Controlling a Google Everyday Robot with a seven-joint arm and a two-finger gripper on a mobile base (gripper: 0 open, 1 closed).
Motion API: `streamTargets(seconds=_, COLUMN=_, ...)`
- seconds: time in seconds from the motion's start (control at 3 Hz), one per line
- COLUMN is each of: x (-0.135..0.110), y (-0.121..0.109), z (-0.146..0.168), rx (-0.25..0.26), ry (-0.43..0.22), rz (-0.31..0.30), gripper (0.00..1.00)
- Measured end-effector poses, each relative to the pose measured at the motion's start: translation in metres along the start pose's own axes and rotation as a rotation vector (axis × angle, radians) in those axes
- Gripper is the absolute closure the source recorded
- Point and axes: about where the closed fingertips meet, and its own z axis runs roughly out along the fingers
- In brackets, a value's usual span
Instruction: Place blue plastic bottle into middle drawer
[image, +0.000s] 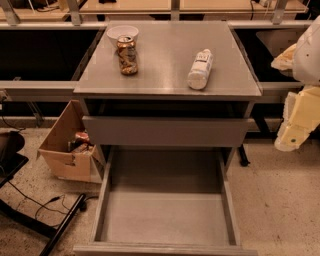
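Atop the cabinet (165, 75), blue plastic bottle (200, 69) on its side; tool (295, 122) far right, state unclear.

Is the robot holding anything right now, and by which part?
Nothing visibly held. The blue plastic bottle lies on its side on the cabinet top, well apart from the gripper at the right edge.

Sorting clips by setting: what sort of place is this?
Probably a lab or workshop: metal drawer cabinet, workbenches behind, cardboard box on the floor. The gripper hangs at the right edge.
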Motion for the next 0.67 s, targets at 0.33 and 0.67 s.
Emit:
streamTargets(seconds=0.33, x=0.000, y=0.000, z=0.000, rx=0.000, ry=0.000, rz=0.000, gripper=0.00)
streamTargets(seconds=0.67, x=-0.007, y=-0.016, z=-0.002, rx=0.054, ry=-0.012, rz=-0.031, gripper=0.00)
